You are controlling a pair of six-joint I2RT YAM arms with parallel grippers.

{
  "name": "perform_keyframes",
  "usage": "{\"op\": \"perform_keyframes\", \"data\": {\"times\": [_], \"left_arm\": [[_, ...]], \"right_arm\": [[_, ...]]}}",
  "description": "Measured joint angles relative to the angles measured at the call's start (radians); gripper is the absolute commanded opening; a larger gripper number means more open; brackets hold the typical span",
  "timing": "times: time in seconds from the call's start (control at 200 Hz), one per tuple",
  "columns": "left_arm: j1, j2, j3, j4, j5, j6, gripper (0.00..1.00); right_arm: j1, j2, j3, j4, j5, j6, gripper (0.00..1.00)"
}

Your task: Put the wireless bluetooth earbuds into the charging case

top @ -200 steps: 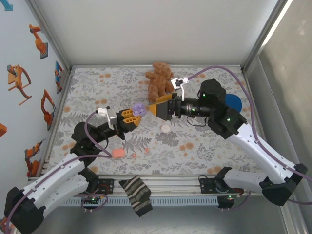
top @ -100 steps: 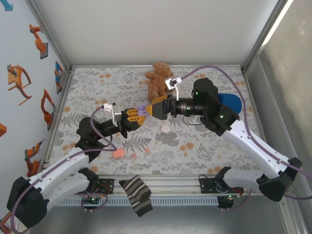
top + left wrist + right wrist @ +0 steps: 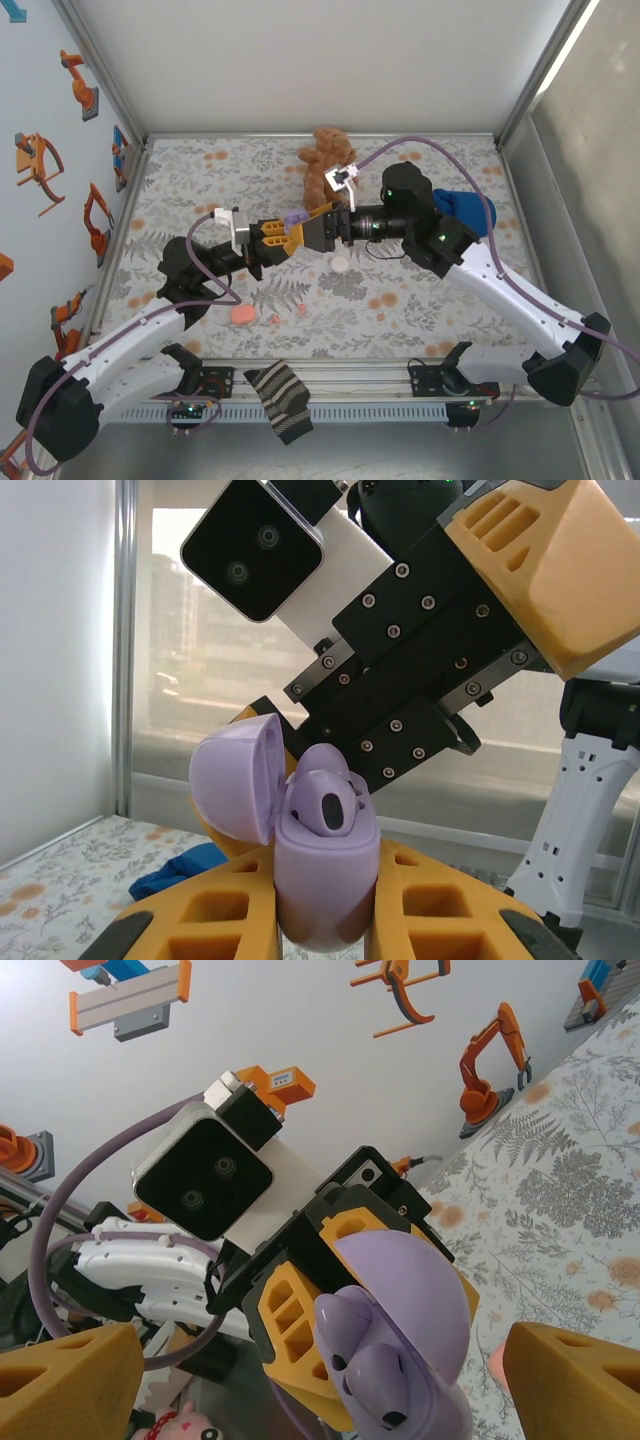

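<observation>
Left end effector [image 3: 289, 230] — lilac charging case [image 3: 294, 217] in its grip.

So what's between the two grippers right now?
The open lilac charging case, earbuds seated inside. The left gripper clamps its base; the right wrist view shows it facing the open right gripper.

**Layout: table and raised case**

The charging case [image 3: 325, 880] sits between the fingers of the left gripper [image 3: 285, 232] above table [image 3: 200, 180] centre, with an earbud [image 3: 327, 805] in its well and the lid tipped left. The right gripper [image 3: 312, 228] faces it from the right, close. Disc [image 3: 342, 263] on the table just before them; teddy bear [image 3: 325, 160] behind; sock [image 3: 280, 400] over the near edge; cloth [image 3: 468, 208] far right
</observation>
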Motion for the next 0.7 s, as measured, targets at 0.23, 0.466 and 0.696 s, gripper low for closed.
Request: {"op": "perform_keyframes", "data": {"times": [0.23, 0.466, 0.696], "left_arm": [[0.0, 0.005, 0.0, 0.001, 0.002, -0.001, 0.0], [0.0, 0.005, 0.002, 0.001, 0.003, -0.001, 0.0], [0.0, 0.006, 0.002, 0.004, 0.004, -0.001, 0.0]], "right_arm": [[0.003, 0.0, 0.002, 0.0, -0.005, -0.005, 0.89], [0.003, -0.001, 0.017, 0.001, -0.005, -0.029, 0.89], [0.003, -0.013, 0.021, 0.001, 0.003, -0.057, 0.89]]}}
